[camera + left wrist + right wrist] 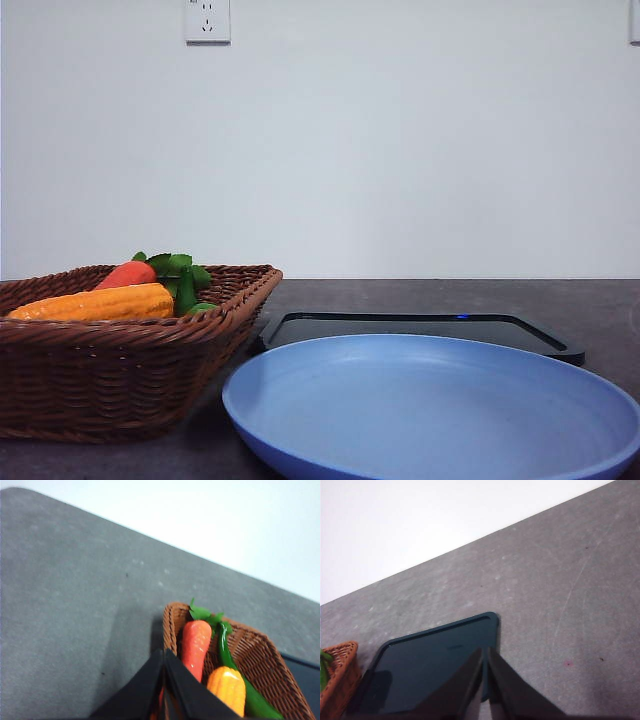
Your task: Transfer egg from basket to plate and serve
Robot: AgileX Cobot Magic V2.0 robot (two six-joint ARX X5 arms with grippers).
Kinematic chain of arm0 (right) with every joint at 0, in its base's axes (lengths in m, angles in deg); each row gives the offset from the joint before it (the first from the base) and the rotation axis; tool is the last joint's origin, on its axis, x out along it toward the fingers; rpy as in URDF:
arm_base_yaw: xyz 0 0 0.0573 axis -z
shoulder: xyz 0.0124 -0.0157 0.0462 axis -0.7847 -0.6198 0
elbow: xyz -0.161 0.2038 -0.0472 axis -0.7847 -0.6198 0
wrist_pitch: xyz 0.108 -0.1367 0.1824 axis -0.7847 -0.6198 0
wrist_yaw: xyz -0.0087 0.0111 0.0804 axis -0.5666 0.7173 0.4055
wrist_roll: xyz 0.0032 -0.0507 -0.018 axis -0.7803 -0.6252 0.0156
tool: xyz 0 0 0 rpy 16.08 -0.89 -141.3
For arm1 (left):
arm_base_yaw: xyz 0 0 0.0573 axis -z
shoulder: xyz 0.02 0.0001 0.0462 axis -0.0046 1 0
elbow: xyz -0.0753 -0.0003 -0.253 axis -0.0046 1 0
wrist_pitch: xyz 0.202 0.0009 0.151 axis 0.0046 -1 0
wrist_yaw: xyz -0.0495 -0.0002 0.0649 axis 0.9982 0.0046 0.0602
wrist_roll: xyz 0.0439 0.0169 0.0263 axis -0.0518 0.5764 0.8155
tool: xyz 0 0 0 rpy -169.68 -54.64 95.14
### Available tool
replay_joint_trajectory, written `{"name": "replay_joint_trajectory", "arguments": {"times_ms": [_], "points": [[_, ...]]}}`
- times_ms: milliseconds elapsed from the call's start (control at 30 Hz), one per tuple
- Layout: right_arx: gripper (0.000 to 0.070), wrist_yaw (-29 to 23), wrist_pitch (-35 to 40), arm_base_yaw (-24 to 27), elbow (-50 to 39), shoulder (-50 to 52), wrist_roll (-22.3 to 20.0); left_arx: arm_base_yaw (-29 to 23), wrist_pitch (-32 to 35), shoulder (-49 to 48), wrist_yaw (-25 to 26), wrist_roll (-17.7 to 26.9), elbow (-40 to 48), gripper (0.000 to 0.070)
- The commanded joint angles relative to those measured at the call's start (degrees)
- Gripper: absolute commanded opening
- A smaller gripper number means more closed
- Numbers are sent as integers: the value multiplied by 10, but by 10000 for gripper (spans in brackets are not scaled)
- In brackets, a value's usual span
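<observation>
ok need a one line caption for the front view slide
Wicker basket of toy vegetables beside an empty blue plate, black tray behind it, on a dark table.

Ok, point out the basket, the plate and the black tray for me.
basket (110, 375), front view, on its woven front wall.
plate (430, 410), front view, on its bare blue inside.
black tray (400, 328), front view, on its dark flat surface behind the plate.
</observation>
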Motion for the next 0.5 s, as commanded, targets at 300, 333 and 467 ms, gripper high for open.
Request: {"name": "replay_joint_trajectory", "arguments": {"times_ms": [300,333,467], "points": [[0,73,-80,0,180,-195,-108,8,-46,238,131,80,-159,0],[0,84,-89,0,192,-211,-112,12,-58,259,145,91,-178,0],[0,135,-152,0,251,-296,-147,40,-145,350,181,149,-265,0]]}}
